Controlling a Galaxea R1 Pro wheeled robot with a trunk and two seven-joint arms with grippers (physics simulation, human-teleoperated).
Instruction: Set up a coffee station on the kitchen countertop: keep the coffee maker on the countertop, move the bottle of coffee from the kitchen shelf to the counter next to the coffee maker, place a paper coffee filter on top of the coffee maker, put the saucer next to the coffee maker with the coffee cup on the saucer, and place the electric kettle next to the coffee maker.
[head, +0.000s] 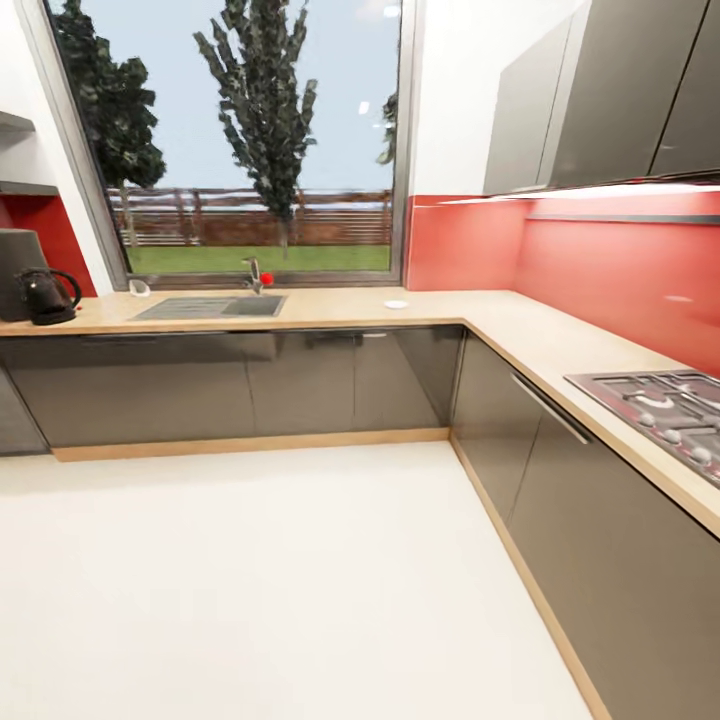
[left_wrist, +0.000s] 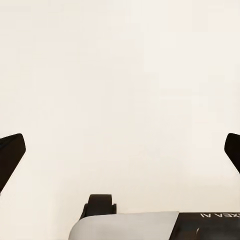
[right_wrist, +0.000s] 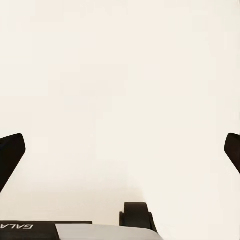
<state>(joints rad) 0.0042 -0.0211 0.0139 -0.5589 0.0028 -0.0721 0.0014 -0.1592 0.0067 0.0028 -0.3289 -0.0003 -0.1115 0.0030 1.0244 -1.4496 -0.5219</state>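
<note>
Electric kettle (head: 47, 296) on the kitchen countertop (head: 420, 310) beside the sink (head: 212, 307); left claw (left_wrist: 120, 150) and right claw (right_wrist: 120, 150) both released

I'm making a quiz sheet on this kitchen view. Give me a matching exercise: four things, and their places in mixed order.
Things:
1. electric kettle
2. sink
3. saucer
4. hob

Places:
A. right-hand run of the kitchen countertop
B. far left, in front of the coffee maker
C. below the window, with the tap behind it
D. right of the sink, near the corner

Pairs: 1-B, 2-C, 3-D, 4-A
</note>
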